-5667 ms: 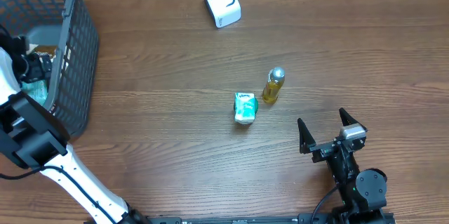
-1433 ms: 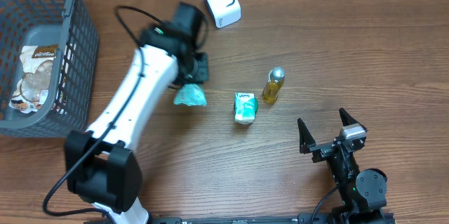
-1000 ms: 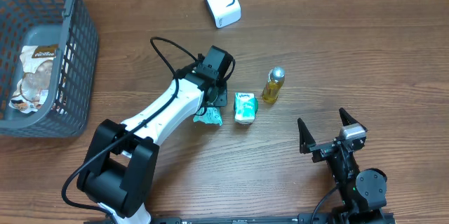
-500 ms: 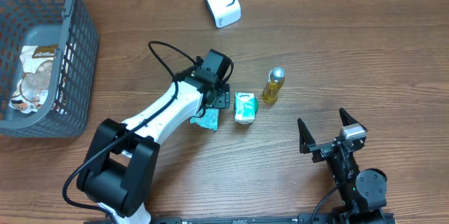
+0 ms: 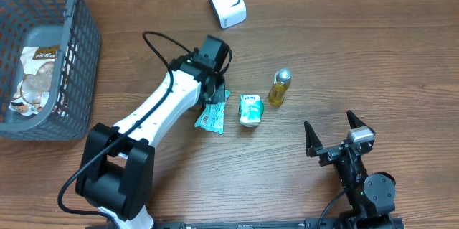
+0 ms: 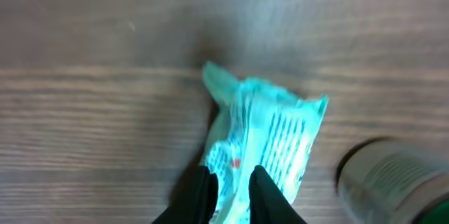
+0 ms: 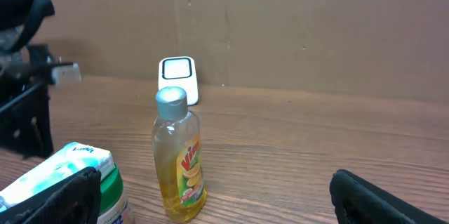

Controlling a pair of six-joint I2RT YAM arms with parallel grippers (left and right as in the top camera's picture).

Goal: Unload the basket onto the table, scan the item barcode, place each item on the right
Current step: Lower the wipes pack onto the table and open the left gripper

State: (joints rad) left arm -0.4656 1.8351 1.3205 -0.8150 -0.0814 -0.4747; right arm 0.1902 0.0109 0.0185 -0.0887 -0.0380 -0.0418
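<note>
Your left hand (image 5: pixel 215 100), seen from overhead, sits at the upper edge of the teal crinkled plastic packet (image 5: pixel 210 118). The packet lies on the brown wooden bench (image 5: pixel 358 49), just left of the green-and-white carton (image 5: pixel 250 110). The clear plastic bottle of yellow liquid with a silver cap (image 5: pixel 280 87) is just right of the carton. The white box-shaped barcode scanner (image 5: pixel 226 2) sits well apart from them, near the far edge. The dark grey mesh basket (image 5: pixel 75 78) at the left holds a brown-and-white snack bag (image 5: pixel 32 71). Your right hand (image 5: pixel 331 130) is near the front edge, fingers spread wide with nothing between them. In the left wrist view, your left hand (image 6: pixel 228 192) has its two black fingers (image 6: pixel 198 194) drawn almost together over the packet's (image 6: pixel 270 140) near end, with a sliver of teal showing in the gap. You cannot tell whether they pinch it or merely rest on it. In the right wrist view, the bottle (image 7: pixel 179 157) stands upright well beyond the right hand's fingers (image 7: pixel 70 196), the carton (image 7: pixel 77 175) is just left of it, and the scanner (image 7: pixel 177 78) is behind.
</note>
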